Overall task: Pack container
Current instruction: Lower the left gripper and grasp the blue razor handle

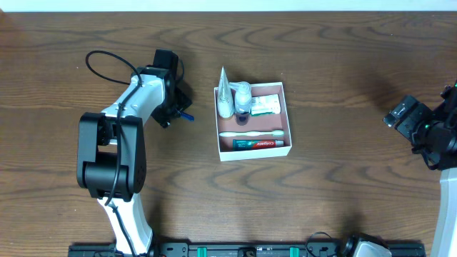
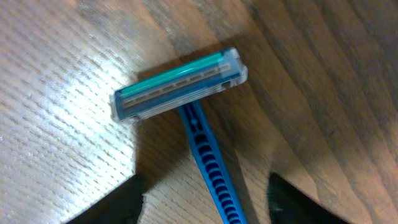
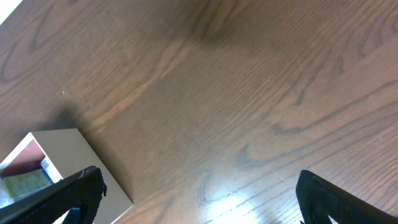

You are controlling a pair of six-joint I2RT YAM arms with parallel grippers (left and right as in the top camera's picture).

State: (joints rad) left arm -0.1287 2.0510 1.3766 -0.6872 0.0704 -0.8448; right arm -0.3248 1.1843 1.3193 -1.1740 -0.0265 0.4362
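The container (image 1: pixel 254 156) is a shallow white box with a reddish-brown inside, at the table's middle. It holds a white tube (image 1: pixel 224 96), a small bottle (image 1: pixel 243 98), a green-white carton (image 1: pixel 265 106), a toothbrush (image 1: pixel 250 133) and a toothpaste box (image 1: pixel 258 143). A blue razor (image 1: pixel 187 116) lies on the table to its left. My left gripper (image 1: pixel 178 107) is low over it. In the left wrist view the open fingers (image 2: pixel 205 208) straddle the razor's blue handle (image 2: pixel 208 162) without closing on it. My right gripper (image 1: pixel 398 116) is open and empty (image 3: pixel 205 196) at the far right.
The container's outer corner (image 3: pixel 81 158) shows at the lower left of the right wrist view. The left arm's base and cable (image 1: pixel 107 64) are at the left of the wooden table (image 1: pixel 343 171).
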